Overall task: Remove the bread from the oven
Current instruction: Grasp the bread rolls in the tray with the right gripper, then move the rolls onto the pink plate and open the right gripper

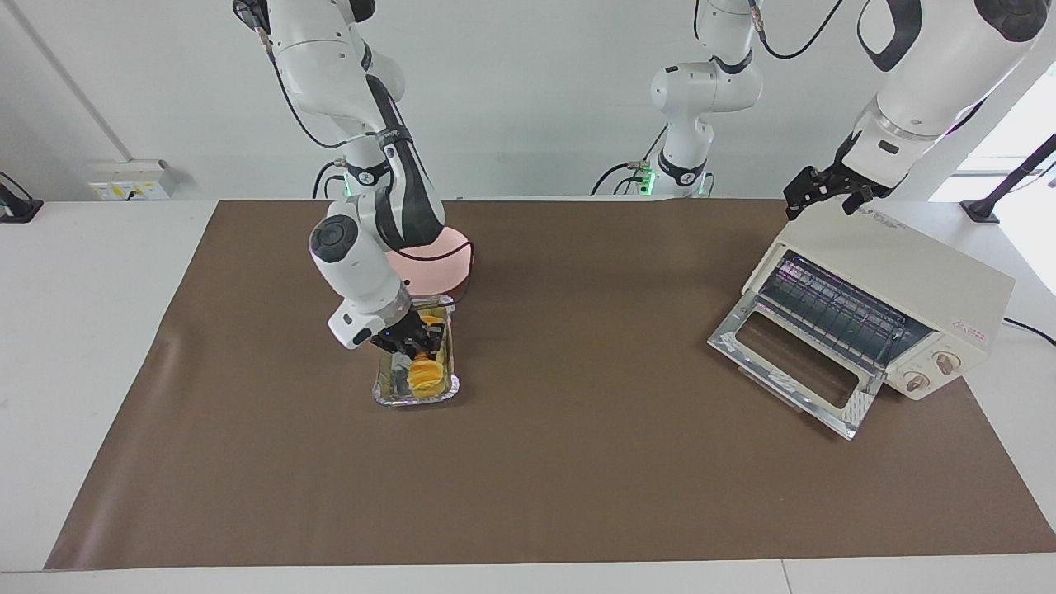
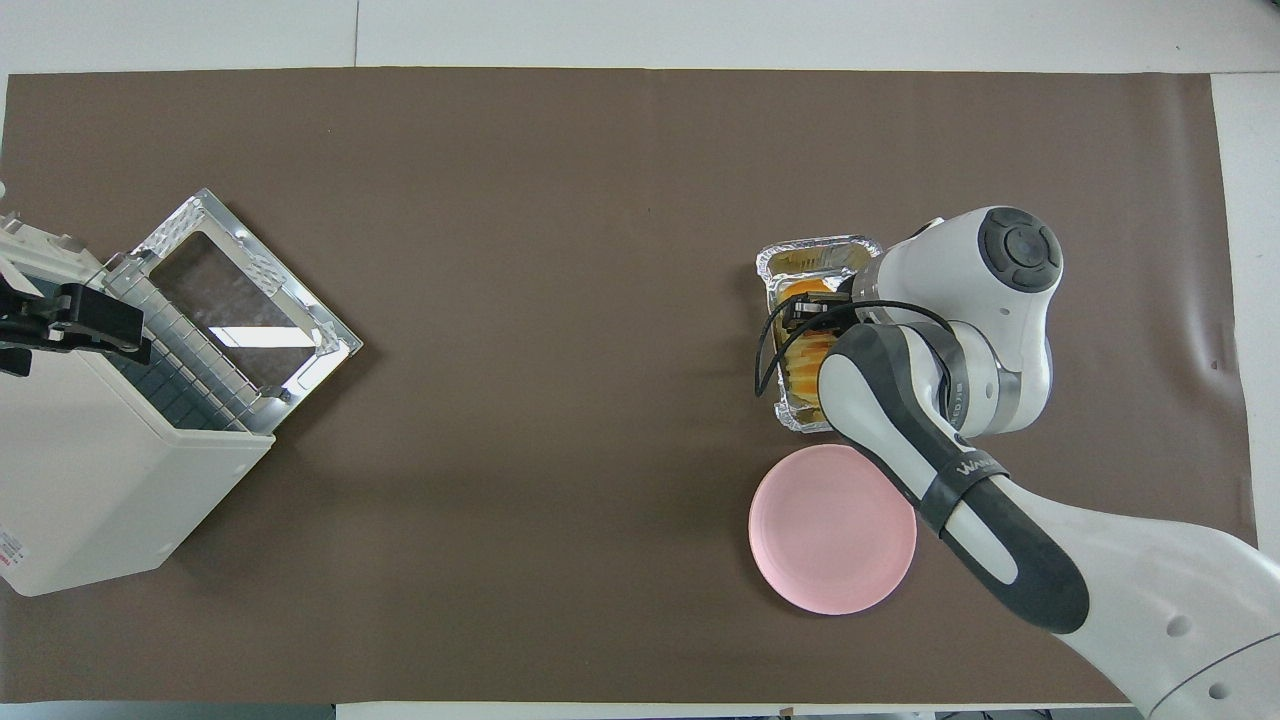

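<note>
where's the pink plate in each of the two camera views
Facing view: the pink plate sits upper middle of the picture, mostly hidden by the right arm, just nearer to the robots than the foil tray.
Overhead view: it shows whole, low in the picture, below the foil tray.
Shared landmark: the foil tray, beside the plate in both.

A white table (image 1: 74, 346) is covered over most of its top by a brown mat (image 1: 577, 462), with bare white strips left at both ends. A plain pale wall (image 1: 536, 91) is seen past the table. A white socket box (image 1: 132, 180) is mounted low on it (toward the right arm's end). Bright daylight is admitted at a window (image 1: 1019, 136) toward the left arm's end.
</note>
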Tool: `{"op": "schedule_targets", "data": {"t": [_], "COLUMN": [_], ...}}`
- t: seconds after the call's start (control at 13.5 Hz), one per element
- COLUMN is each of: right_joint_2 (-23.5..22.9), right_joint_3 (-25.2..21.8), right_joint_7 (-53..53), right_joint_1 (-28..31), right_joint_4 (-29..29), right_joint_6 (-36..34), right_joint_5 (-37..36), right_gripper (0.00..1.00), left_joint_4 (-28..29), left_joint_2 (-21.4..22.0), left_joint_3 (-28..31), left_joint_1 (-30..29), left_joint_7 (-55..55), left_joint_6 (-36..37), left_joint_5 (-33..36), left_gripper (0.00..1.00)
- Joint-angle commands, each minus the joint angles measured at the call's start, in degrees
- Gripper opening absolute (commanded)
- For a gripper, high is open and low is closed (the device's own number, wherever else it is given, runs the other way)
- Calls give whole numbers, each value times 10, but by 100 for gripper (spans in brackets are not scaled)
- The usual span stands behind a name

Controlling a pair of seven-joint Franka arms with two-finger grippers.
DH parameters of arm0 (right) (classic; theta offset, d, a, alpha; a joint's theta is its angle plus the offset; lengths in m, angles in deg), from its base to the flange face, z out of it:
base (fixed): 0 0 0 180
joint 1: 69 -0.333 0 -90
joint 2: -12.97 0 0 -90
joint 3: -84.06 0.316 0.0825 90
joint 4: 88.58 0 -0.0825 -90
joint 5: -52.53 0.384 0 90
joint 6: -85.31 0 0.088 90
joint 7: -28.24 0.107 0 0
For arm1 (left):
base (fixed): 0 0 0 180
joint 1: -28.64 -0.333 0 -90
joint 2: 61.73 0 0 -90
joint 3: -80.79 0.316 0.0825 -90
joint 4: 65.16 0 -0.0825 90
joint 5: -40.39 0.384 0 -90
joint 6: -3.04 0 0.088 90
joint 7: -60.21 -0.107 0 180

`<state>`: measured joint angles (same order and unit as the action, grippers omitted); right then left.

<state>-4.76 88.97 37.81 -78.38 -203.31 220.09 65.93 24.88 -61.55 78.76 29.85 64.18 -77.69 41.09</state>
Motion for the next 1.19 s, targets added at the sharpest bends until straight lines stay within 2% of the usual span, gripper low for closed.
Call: {"op": "schedule_targets", "data": {"t": [0.0,0.15,0.3,0.52,0.81,1.11], "right_joint_2": [27,70,116,183,271,328], "right_joint_3": [1,0,0,1,4,5], "right_joint_7": [-17,-13,-10,27,27,26], "right_joint_1": [14,28,30,22,4,-25], "right_joint_4": [14,31,19,-4,-136,-261], "right_joint_6": [-52,-128,-167,-275,-283,-206], "right_joint_5": [-6,-5,-3,-2,-1,-1], "right_gripper": [0,0,0,0,0,0], "left_joint_4": [6,6,6,6,6,6], "left_joint_2": [10,10,10,10,10,10], "left_joint_3": [2,2,2,2,2,2], "left_joint_1": [1,1,1,1,1,1], "left_joint_7": [-4,-4,-4,-4,-4,-4], "left_joint_6": [-6,-6,-6,-6,-6,-6], "left_joint_5": [8,8,8,8,8,8], "left_gripper": [100,100,100,100,100,100]}}
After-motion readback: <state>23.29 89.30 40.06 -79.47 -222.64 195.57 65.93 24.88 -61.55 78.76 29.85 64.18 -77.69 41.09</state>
